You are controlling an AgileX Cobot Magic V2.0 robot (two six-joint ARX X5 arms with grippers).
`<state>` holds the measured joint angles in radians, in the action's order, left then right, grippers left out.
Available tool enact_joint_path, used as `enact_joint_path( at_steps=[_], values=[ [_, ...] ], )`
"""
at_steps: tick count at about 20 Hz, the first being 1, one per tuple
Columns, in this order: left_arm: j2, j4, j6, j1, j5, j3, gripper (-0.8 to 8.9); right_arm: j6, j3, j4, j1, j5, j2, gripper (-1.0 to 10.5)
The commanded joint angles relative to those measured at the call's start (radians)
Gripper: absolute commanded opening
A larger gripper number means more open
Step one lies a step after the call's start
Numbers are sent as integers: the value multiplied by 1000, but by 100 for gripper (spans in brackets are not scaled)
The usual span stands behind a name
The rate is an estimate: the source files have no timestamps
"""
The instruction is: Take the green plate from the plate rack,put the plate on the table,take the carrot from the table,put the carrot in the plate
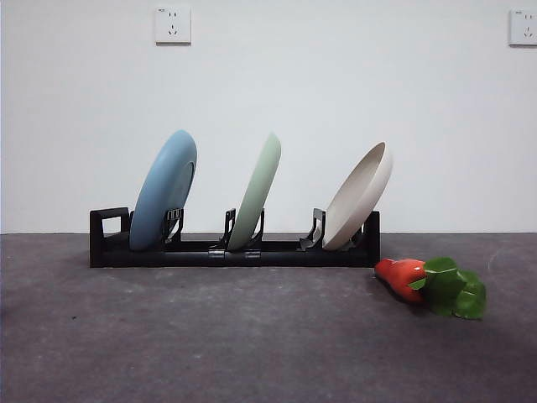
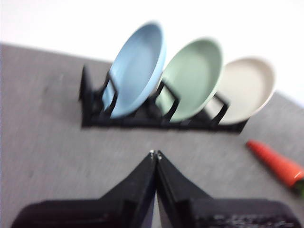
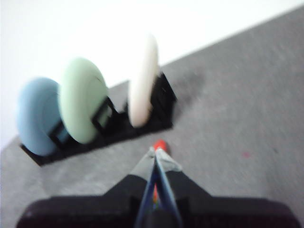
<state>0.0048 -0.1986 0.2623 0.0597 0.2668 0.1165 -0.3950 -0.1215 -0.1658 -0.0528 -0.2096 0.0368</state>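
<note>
The green plate (image 1: 258, 190) stands tilted in the middle slot of the black plate rack (image 1: 277, 250), between a light blue plate (image 1: 164, 190) and a cream-beige plate (image 1: 359, 195). The carrot (image 1: 404, 277) lies on the grey table (image 1: 210, 336) right of the rack, leaves pointing right. My left gripper (image 2: 155, 154) is shut and empty, hovering in front of the rack; the green plate (image 2: 192, 78) is beyond it. My right gripper (image 3: 156, 151) is shut and empty, above the carrot (image 3: 160, 144), whose tip shows past the jaws. Neither gripper shows in the front view.
The rack's looped handle (image 1: 110, 223) is at its left end. Two wall sockets (image 1: 172, 24) sit high on the white wall behind. The carrot also shows in the left wrist view (image 2: 278, 164).
</note>
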Motion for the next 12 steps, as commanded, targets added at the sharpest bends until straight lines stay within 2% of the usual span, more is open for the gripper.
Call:
enact_joint_path(
  at_steps=[1, 4, 7, 12],
  values=[
    [3, -41, 30, -3, 6, 69, -8, -16, -64, -37, -2, -3, 34, -12],
    [23, -99, 26, -3, 33, 149, -8, -3, -156, -124, -2, -45, 94, -12],
    [62, -144, 26, -3, 96, 224, -8, 20, -254, -200, -2, -135, 175, -12],
    [169, -235, 15, -3, 217, 345, -8, 123, -440, -371, -2, -279, 338, -12]
  ],
)
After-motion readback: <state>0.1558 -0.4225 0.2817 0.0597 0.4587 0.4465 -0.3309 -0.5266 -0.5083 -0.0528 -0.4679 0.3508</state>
